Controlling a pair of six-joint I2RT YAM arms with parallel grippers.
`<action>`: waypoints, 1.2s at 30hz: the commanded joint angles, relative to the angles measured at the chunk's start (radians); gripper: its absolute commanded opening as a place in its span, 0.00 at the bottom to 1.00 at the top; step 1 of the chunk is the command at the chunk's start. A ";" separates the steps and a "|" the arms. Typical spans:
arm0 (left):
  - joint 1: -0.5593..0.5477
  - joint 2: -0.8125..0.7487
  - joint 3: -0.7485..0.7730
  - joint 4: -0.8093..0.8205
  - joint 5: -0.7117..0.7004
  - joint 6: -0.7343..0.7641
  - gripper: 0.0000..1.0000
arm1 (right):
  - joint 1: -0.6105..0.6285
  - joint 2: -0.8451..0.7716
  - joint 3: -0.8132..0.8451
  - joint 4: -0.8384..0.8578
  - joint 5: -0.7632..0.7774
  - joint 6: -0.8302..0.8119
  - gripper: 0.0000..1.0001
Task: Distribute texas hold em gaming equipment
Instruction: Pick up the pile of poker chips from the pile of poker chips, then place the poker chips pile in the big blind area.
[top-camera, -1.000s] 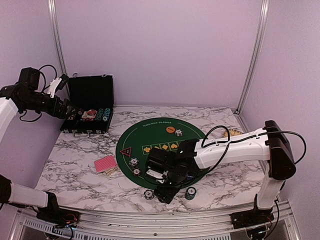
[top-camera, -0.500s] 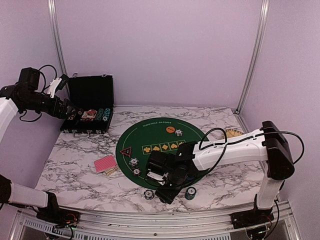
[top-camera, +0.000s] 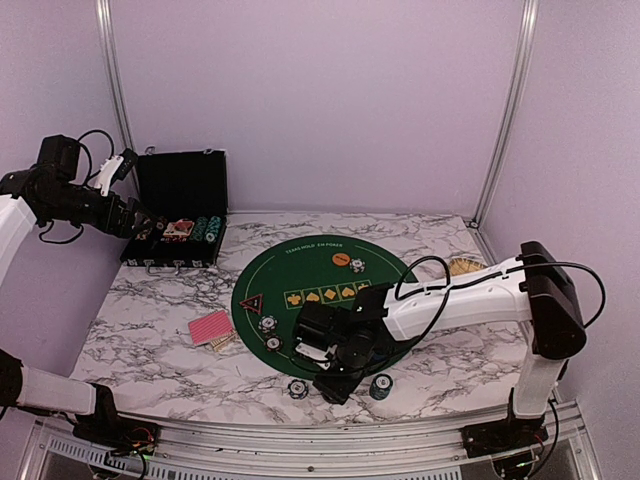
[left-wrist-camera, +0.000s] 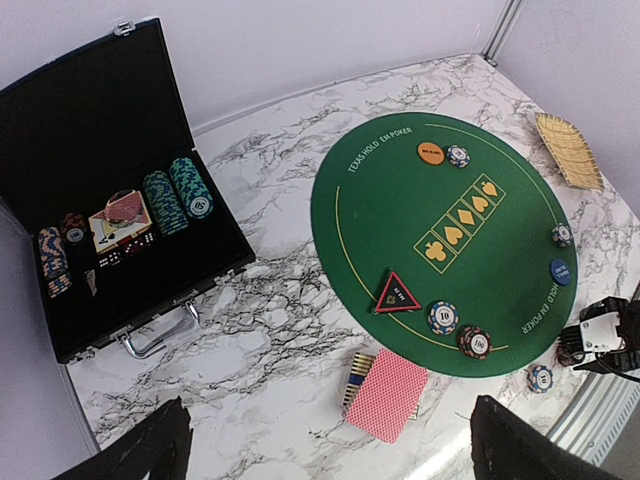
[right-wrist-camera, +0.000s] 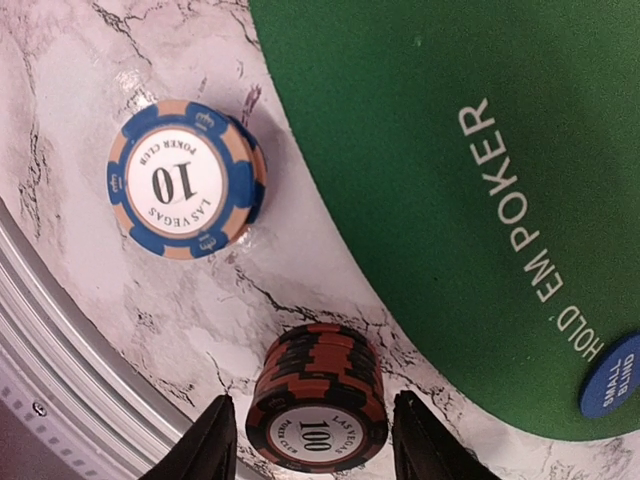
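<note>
A stack of black-red 100 chips (right-wrist-camera: 318, 405) stands on the marble just off the green mat (right-wrist-camera: 420, 150). My right gripper (top-camera: 335, 378) is low over it, fingers (right-wrist-camera: 205, 445) on either side with a narrow gap left on each, and it is closing. A blue 10 chip (right-wrist-camera: 185, 180) lies beside it, and the blue button (right-wrist-camera: 615, 375) sits on the mat edge. My left gripper (left-wrist-camera: 330, 450) hangs high and wide open near the chip case (left-wrist-camera: 100, 130), holding nothing. The triangle marker (left-wrist-camera: 397, 293), orange button (left-wrist-camera: 430, 153) and red-backed cards (left-wrist-camera: 388, 393) lie below it.
The open case holds teal chips (left-wrist-camera: 175, 195), cards and dice. A tan slatted wooden piece (left-wrist-camera: 568, 150) lies at the table's right. A teal chip stack (top-camera: 380, 386) stands near the front edge, right of my right gripper. The metal table rail (right-wrist-camera: 60, 340) runs close by.
My right gripper's fingers have drawn in around the black-red stack, and the arm has shifted slightly left. The left arm has not moved.
</note>
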 joint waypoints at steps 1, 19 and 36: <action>-0.003 -0.012 0.025 -0.028 0.018 0.004 0.99 | -0.010 0.008 0.009 0.016 0.012 -0.003 0.49; -0.004 -0.018 0.021 -0.030 0.017 0.006 0.99 | -0.011 -0.012 0.053 -0.031 0.064 -0.007 0.23; -0.004 -0.018 0.022 -0.032 0.021 0.008 0.99 | -0.216 -0.021 0.210 -0.097 0.162 -0.083 0.19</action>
